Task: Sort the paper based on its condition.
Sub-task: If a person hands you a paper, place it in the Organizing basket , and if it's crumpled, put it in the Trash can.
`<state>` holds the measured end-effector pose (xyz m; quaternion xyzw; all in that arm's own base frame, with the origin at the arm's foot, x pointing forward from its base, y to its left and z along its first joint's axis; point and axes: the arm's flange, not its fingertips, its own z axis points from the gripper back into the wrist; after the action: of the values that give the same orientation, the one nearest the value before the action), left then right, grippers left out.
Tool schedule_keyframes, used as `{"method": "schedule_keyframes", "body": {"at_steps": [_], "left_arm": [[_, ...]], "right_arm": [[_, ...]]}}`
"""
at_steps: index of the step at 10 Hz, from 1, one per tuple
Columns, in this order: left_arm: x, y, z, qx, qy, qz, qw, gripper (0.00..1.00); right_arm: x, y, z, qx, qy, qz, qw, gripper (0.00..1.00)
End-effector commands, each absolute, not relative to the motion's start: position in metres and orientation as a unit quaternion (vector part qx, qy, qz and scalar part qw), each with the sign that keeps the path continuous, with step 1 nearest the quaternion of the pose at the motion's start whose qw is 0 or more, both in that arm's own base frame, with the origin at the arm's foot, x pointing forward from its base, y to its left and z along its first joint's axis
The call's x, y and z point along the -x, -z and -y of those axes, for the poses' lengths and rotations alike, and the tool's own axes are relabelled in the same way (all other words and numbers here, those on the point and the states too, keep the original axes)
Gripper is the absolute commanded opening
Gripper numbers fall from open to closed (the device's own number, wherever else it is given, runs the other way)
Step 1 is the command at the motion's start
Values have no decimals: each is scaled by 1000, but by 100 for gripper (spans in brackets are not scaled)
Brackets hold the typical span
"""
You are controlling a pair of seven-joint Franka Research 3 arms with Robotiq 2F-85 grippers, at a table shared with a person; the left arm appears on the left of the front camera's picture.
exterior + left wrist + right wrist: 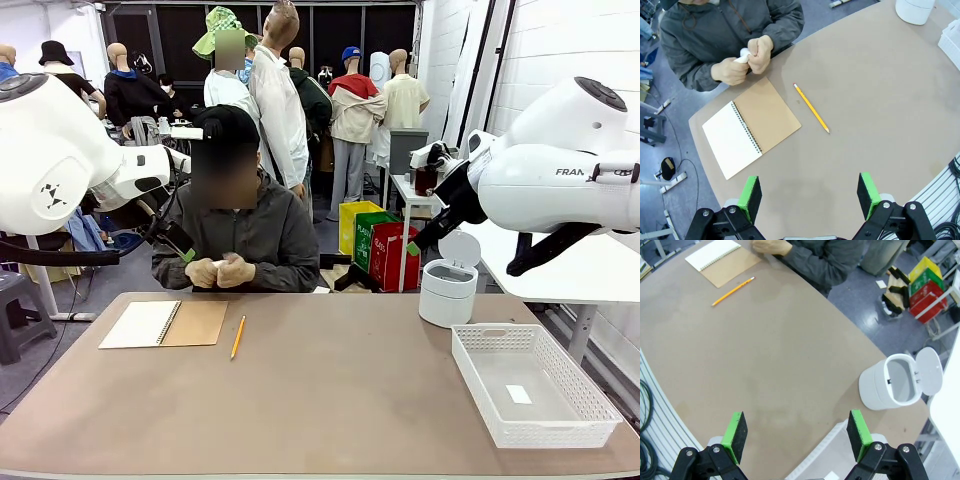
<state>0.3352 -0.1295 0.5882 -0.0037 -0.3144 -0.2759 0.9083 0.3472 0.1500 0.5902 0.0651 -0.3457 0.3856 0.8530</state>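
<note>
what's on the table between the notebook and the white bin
Front view: a yellow pencil lies just right of the spiral notebook; from there to the white bin the tabletop is bare.

I hold both arms raised over the tabletop [330, 400]: the left arm [60, 150] above its left edge, the right arm [560, 170] above its right edge, each wrist angled down toward the middle. The left gripper [810, 195] stands wide open and empty, its green pads [750, 197] far apart. The right gripper [797, 435] is spread just as wide. At the far edge, the person's hands [222, 271] are bunched tightly together, fingers curled.
</note>
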Motion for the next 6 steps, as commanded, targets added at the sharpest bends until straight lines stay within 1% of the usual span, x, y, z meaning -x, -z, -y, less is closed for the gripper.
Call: {"method": "schedule_keyframes", "body": {"at_steps": [1,6], "left_arm": [[-336,-590,130,3,276,314,909,100],[-336,-590,130,3,276,314,909,100]], "right_arm": [[-347,-590,-150,-66,-386,345,853,100],[-347,-590,-150,-66,-386,345,853,100]]}}
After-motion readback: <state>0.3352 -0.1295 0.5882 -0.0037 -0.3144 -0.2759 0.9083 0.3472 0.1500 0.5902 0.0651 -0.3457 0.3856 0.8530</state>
